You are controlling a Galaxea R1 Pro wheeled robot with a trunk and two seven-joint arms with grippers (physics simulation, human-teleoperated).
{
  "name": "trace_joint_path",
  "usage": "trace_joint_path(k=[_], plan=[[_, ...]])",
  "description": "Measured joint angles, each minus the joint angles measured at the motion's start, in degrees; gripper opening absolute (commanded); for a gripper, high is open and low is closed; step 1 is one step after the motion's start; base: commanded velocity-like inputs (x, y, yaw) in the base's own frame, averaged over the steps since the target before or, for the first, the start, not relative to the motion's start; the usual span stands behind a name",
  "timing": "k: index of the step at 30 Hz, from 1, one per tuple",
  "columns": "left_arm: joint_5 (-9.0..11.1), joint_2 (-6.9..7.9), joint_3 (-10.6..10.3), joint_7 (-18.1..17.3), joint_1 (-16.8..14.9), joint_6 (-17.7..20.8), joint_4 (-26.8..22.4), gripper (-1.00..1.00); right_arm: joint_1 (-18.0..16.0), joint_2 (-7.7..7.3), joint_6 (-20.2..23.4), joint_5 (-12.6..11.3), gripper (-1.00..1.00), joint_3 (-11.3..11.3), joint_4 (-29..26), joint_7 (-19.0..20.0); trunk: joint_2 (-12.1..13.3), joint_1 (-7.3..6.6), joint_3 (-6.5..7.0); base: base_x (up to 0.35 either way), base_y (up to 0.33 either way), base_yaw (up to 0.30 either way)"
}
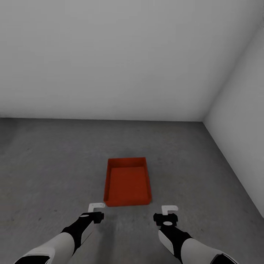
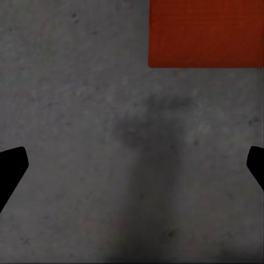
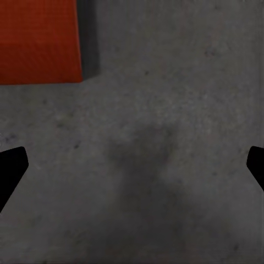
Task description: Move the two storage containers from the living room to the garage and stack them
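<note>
The left hand (image 1: 96, 207) hangs low over the floor (image 1: 51, 165) with its fingers spread wide and nothing between them; in the left wrist view the two dark fingertips (image 2: 11, 170) sit at opposite edges with bare concrete between. The right hand (image 1: 169, 209) matches it, fingers apart and empty, its fingertips (image 3: 12, 168) likewise far to either side in the right wrist view. Both hands are held level with each other, one to each side of the near end of a storage container (image 1: 127, 181); neither touches it.

The container is an orange-red open-top bin with low plain walls, resting flat on the floor just ahead of the hands, its long axis running away from the robot; a corner of it shows in each wrist view (image 2: 206, 33) (image 3: 38, 41). From the head view I cannot tell whether it is one bin or two nested.

The floor is dark grey, rough and mottled like concrete; a soft shadow lies under each hand. Beyond the bin stands a plain white back wall (image 1: 110, 58); a second white wall (image 1: 242, 128) meets it at a corner on the right.
</note>
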Motion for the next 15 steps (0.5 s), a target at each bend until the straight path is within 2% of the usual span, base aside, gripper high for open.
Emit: trace_joint_path(k=[5,6,7,8,15], plan=[[0.1,0.33,0.0,-0.2,0.0,-0.1,0.7,1.0,0.0,-0.04,-0.1,0.2,1.0,0.0,0.0,0.1,2.0,-1.1,0.94,0.0,0.0,0.0],[0.2,0.71,0.0,-0.2,0.0,-0.1,1.0,1.0,0.0,-0.05,-0.1,0.3,1.0,0.0,0.1,0.3,2.4,-1.32,1.12,0.0,0.0,0.0],[0.3,2.15,0.0,-0.3,0.0,-0.2,3.0,1.0,0.1,-0.06,-0.4,0.4,1.0,0.1,1.2,0.8,2.8,-1.54,1.3,0.0,0.0,0.0],[0.6,2.61,0.0,-0.3,0.0,-0.3,3.9,1.0,0.1,-0.03,-0.8,0.4,1.0,0.1,2.1,0.8,3.2,-1.76,1.48,0.0,0.0,0.0],[3.5,4.61,0.0,-0.4,0.0,-0.6,8.3,1.0,0.1,0.07,-3.8,0.2,1.0,0.2,7.4,1.2,6.0,-3.29,2.74,0.0,0.0,0.0]])
